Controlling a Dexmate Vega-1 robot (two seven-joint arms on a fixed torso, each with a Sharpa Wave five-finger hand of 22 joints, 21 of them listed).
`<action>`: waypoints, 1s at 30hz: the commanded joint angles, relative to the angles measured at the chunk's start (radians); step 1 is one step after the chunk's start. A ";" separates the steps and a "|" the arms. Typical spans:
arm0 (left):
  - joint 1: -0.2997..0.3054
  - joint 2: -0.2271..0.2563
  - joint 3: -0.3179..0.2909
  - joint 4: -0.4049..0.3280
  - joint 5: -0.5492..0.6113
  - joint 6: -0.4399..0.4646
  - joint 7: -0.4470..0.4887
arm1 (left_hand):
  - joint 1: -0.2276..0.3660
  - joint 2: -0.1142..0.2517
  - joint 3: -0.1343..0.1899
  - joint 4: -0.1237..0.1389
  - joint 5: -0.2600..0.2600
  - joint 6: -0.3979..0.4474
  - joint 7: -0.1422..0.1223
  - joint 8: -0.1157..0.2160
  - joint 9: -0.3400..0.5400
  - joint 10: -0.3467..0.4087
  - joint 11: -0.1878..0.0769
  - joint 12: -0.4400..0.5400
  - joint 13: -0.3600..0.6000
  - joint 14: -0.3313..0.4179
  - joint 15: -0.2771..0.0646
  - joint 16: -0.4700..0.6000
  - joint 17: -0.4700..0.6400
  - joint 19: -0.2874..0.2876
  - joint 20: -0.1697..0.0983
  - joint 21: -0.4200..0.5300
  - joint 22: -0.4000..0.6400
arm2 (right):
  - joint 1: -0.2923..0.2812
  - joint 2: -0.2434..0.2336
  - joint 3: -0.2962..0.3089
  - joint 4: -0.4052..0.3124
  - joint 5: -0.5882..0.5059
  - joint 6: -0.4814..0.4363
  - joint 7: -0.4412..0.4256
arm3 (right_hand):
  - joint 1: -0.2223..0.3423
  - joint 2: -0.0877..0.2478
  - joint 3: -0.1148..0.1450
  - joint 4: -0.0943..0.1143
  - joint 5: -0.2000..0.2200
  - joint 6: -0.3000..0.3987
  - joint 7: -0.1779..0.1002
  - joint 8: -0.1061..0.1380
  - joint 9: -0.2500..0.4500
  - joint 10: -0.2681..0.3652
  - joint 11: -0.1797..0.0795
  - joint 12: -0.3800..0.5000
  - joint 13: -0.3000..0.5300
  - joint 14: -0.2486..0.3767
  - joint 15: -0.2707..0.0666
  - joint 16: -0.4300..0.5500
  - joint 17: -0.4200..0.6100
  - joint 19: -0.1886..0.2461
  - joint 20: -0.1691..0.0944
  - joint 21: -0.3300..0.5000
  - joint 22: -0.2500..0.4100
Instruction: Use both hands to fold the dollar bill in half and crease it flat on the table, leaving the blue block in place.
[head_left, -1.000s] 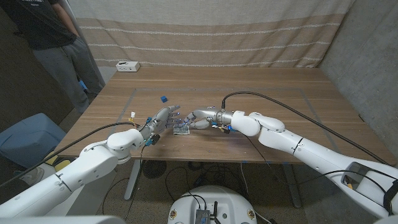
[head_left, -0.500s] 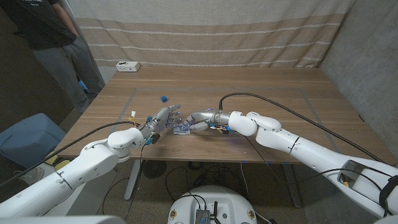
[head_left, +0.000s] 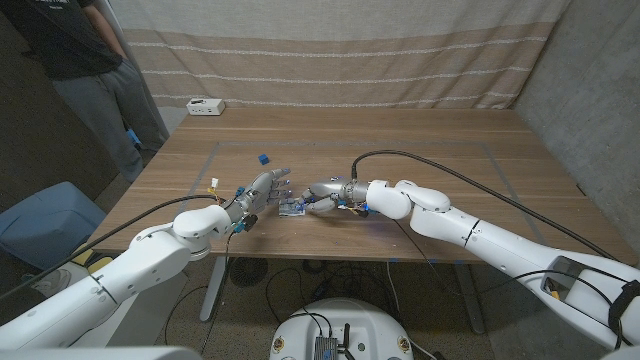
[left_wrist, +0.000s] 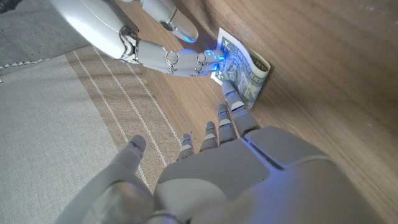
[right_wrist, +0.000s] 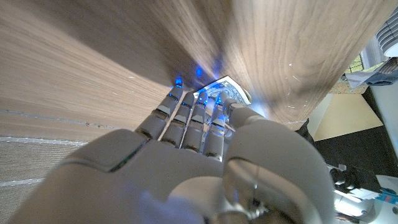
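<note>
My left hand and my right hand meet over the dollar bill, which lies on the wooden surface close to its near edge, roughly midway between the side edges. In the left wrist view, the bill lies flat beyond the fingertips of my left hand; those fingers are extended and slightly spread, and they point toward the bill without touching it. My right hand reaches in from the opposite side, and its fingertips touch the bill (blue light glows at the contact point). In the right wrist view, my right hand has its fingers held straight and close together, tips down on the bill, of which only a corner shows past them. Neither hand grips the bill; only my right hand bears on it from above with fingers uncurled. The blue block sits on the surface beyond my left hand, toward the far edge, well apart from the bill and both hands.
</note>
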 joint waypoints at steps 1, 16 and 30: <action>0.008 -0.001 -0.005 0.003 0.010 -0.036 -0.001 | 0.004 -0.005 -0.003 0.001 0.005 -0.002 0.000 0.008 0.000 0.002 0.002 0.006 -0.001 0.003 -0.002 0.004 0.003 0.009 -0.001 0.008 0.001 | 0.006 -0.002 -0.022 -0.008 -0.038 -0.009 0.012 | 0.007 -0.004 0.003 0.004 0.002 0.013 -0.002 0.006 0.001 0.016 -0.010 0.007 0.005 0.004 -0.040 0.008 0.006 0.004 0.003 0.003 0.003; 0.078 0.034 -0.020 -0.124 0.444 -0.112 0.276 | 0.180 0.048 0.069 -0.203 0.021 0.478 0.061 0.088 0.004 0.358 -0.115 0.091 0.005 0.213 -0.130 0.029 0.002 0.013 -0.017 0.022 0.012 | 0.015 0.006 -0.034 -0.006 -0.073 -0.014 0.019 | 0.012 -0.005 0.004 0.002 0.003 0.036 -0.004 0.011 0.001 0.038 -0.009 0.012 0.004 0.006 -0.043 0.011 0.007 0.004 0.003 0.005 0.003; 0.049 0.097 0.054 -0.282 0.895 0.269 0.343 | 0.334 0.141 0.052 -0.271 0.085 0.921 0.171 0.178 0.024 0.714 -0.085 0.213 0.068 0.451 -0.209 0.181 0.099 0.037 -0.079 0.072 0.034 | 0.019 0.009 -0.035 -0.006 -0.075 -0.019 0.026 | 0.018 -0.007 0.003 -0.003 0.002 0.038 0.001 0.008 0.001 0.037 -0.005 0.009 0.004 0.007 -0.044 0.012 0.006 0.005 0.004 0.006 0.003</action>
